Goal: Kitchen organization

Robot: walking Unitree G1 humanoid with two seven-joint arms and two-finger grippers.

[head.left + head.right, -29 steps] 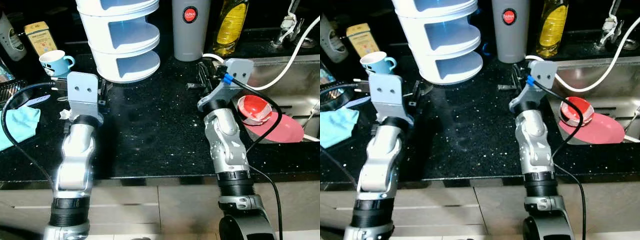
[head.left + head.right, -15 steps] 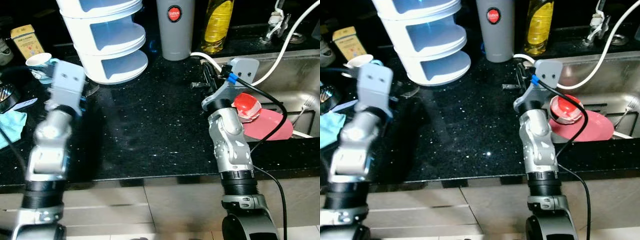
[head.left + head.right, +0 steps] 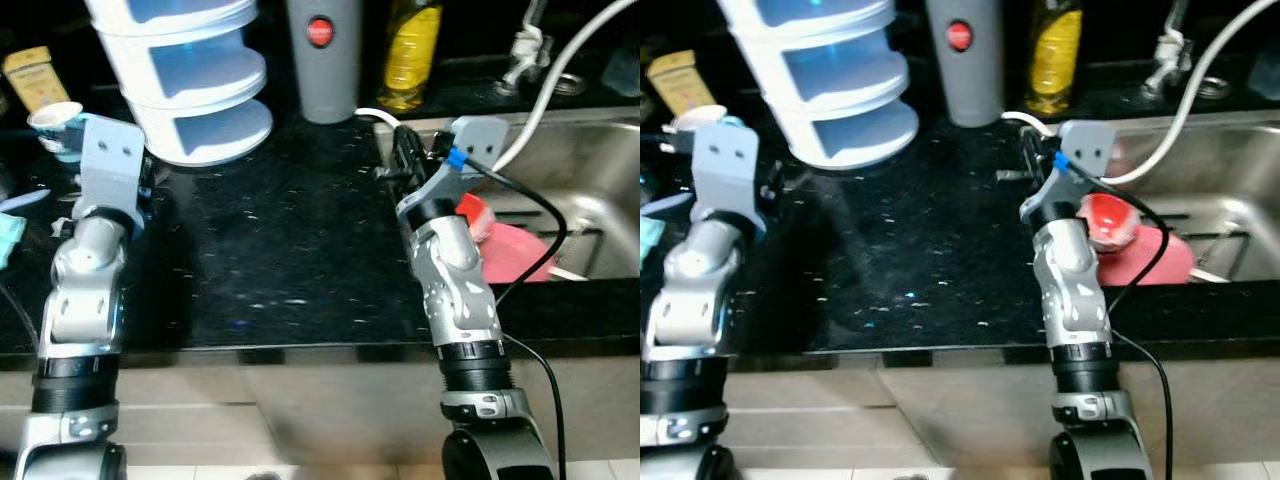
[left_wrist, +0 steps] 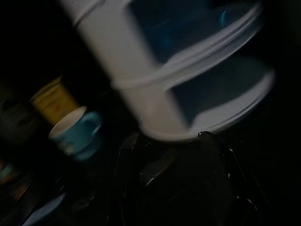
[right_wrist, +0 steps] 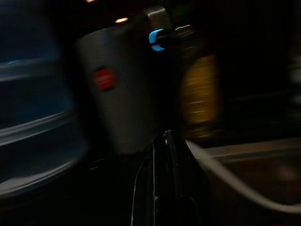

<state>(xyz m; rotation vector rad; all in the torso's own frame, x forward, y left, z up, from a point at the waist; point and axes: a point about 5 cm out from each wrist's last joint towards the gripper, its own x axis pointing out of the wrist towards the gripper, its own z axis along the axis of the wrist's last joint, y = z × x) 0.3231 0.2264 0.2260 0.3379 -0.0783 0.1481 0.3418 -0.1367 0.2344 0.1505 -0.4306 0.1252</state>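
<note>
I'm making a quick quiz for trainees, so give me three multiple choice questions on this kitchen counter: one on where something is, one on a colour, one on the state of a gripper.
1. Where does the red bowl lie?
A. In the sink
B. On the white shelf tower
C. On the floor

2. What colour is the bottle beside the grey canister?
A. Blue
B. Yellow
C. White

3. How do the jaws of the right gripper stand?
A. Wide open around the canister
B. Shut, holding nothing
C. Shut on the mug

Answers:
1. A, the bowl rests on a pink plate inside the sink.
2. B, the bottle's body is yellow.
3. B, the right wrist view shows the jaws pressed together with nothing between them.
</note>
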